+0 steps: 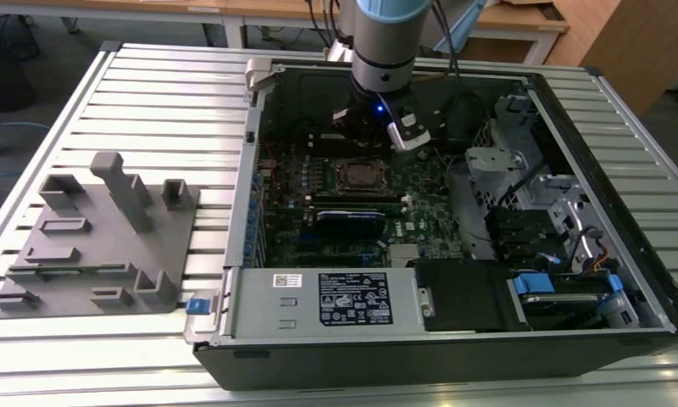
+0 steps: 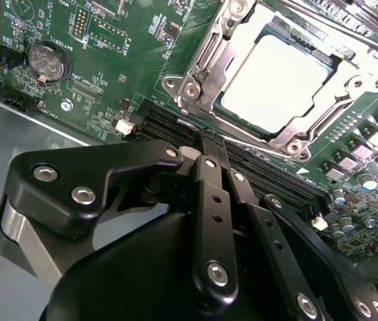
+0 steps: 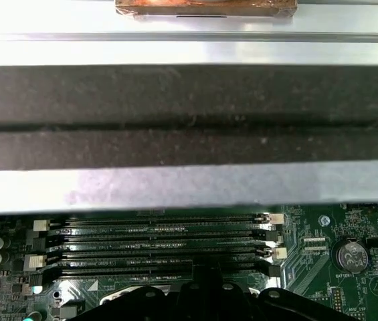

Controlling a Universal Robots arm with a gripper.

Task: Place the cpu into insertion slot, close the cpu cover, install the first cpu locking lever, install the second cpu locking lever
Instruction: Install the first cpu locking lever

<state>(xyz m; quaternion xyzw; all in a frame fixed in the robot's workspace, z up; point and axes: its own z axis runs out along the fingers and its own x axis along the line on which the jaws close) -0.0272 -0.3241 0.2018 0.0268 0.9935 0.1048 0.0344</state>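
Currently: cpu [image 2: 284, 79] seated in slot [image 2: 203, 63], cover [image 2: 349, 100] down over its edges. Gripper [image 2: 205, 137] clenched, empty, tip at the socket's 7 o'clock, beside the memory slots [image 3: 155, 244]. Judgement: lever work needs a steady, low approach along the frame edge.

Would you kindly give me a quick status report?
Pincer shut, empty, over the long black slots. Cpu seated in insertion slot, cpu cover down.

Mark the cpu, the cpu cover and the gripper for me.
cpu [image 2: 284, 80], second wrist view: middle of its silver top.
cpu cover [image 2: 210, 63], second wrist view: frame's side bar.
gripper [image 2: 205, 137], second wrist view: fingertips.
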